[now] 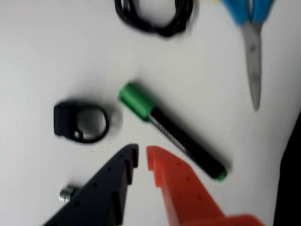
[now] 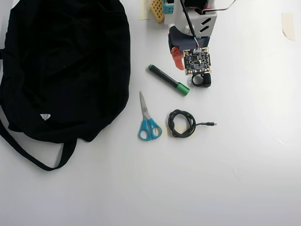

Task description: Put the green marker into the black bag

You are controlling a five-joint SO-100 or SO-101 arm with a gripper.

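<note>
The green marker [image 1: 174, 134] lies flat on the white table, with a black barrel, a green cap at the upper left and a small green end at the lower right. It also shows in the overhead view [image 2: 168, 80]. My gripper [image 1: 142, 157] has a black finger and an orange finger. It hovers just short of the marker's middle with its tips almost together and nothing between them. In the overhead view the gripper [image 2: 182, 66] is just above the marker. The black bag [image 2: 66, 66] lies floppy at the left with a white tag and long straps.
Blue-handled scissors [image 2: 148, 120] and a coiled black cable [image 2: 182, 123] lie below the marker in the overhead view. A small black ring-shaped part [image 1: 82, 122] sits left of the marker cap. A small metal piece [image 1: 67, 194] lies by the black finger.
</note>
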